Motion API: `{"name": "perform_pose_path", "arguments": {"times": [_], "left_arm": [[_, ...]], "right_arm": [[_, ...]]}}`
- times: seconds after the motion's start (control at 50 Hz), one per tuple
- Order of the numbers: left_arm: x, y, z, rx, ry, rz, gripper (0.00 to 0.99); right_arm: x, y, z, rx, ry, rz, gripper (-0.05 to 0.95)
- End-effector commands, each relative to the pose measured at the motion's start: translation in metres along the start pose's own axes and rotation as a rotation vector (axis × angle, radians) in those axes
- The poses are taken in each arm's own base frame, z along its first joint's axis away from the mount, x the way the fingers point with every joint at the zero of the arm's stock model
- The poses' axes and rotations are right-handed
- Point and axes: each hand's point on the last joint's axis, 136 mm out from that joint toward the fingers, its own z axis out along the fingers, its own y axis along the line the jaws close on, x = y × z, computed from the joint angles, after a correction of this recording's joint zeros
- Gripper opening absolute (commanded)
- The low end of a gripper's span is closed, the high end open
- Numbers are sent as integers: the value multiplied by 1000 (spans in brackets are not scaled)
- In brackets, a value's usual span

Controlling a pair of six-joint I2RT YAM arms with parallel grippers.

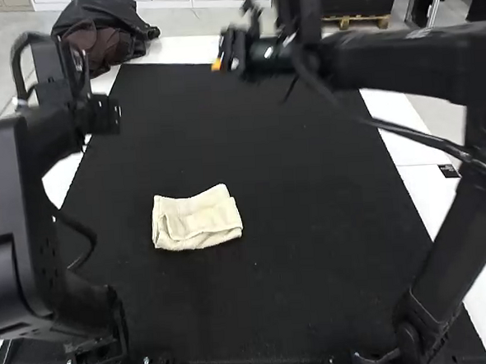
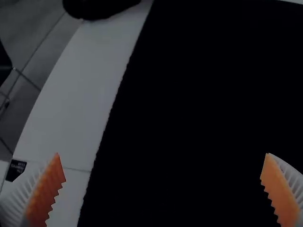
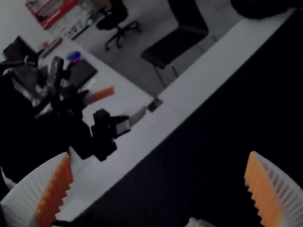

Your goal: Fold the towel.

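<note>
Left pincer [image 1: 107,116] and right pincer [image 1: 224,54], both spread wide, well apart from folded towel [image 1: 197,220]

The left arm [image 1: 9,200] and right arm [image 1: 401,61] are black, with thick, blocky links and rounded joints. A black cable [image 1: 18,68] loops off the left one; a black lead [image 1: 405,132] runs beside the right. Their left hand [image 1: 103,115] and right hand [image 1: 224,55] have white, ribbed fingers [image 2: 13,201] and orange, saw-toothed pads [image 3: 53,196].
</note>
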Motion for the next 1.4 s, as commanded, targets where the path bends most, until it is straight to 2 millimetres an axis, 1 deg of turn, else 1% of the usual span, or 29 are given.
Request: {"name": "perform_pose_path", "arguments": {"times": [0.0,0.12,0.18,0.22,0.26,0.34,0.42,0.46,0.5,0.6,0.62,0.66,0.72,0.8,0.92,1.02,1.1,1.16,1.22,1.24,1.3,1.32,1.38], "left_arm": [[-56,6,-24,2,-127,-5,970],[-81,4,-39,8,-168,0,970],[-89,1,-45,18,-181,4,970],[-95,-2,-51,26,-195,8,970],[-99,-5,-57,33,-205,11,970],[-110,-11,-70,50,-240,18,970],[-116,-17,-83,65,-270,21,970],[-118,-20,-90,74,-285,18,970],[-121,-22,-97,83,-300,11,970],[-127,-29,-118,109,-349,3,970],[-129,-32,-124,117,-364,-3,970],[-131,-34,-133,126,-386,-7,970],[-132,-38,-148,142,-421,-15,970],[-131,-39,-168,155,-464,-31,970],[-122,-38,-202,162,-541,-33,970],[-111,-35,-229,156,-605,-37,970],[-102,-31,-254,144,-676,-45,970],[-95,-25,-271,120,-733,-55,970],[-91,-18,-290,92,-802,-71,969],[-90,-15,-297,79,-831,-78,969],[-86,-7,-314,40,-900,-96,969],[-86,-6,-317,33,-912,-100,969],[-82,-2,-310,12,-886,-119,969]], "right_arm": [[-65,19,-44,25,-153,-77,915],[-101,30,-90,61,-264,-133,913],[-115,29,-112,100,-314,-151,913],[-122,30,-132,129,-348,-166,913],[-128,32,-146,151,-379,-179,913],[-139,39,-182,196,-452,-210,913],[-141,47,-210,226,-503,-227,913],[-141,53,-226,241,-532,-245,913],[-139,59,-239,256,-556,-261,913],[-132,82,-272,283,-618,-318,913],[-129,89,-281,288,-637,-332,913],[-124,97,-291,297,-660,-348,913],[-113,115,-308,301,-701,-378,913],[-99,138,-324,301,-745,-426,913],[-73,175,-349,288,-826,-478,913],[-51,192,-367,313,-891,-503,913],[-32,208,-386,362,-959,-571,913],[-20,216,-398,408,-1008,-610,913],[-14,221,-410,466,-1054,-651,913],[-13,223,-414,487,-1071,-660,913],[-16,218,-425,565,-1098,-649,913],[-17,216,-428,594,-1106,-654,913],[-20,206,-440,724,-1130,-689,913]]}}
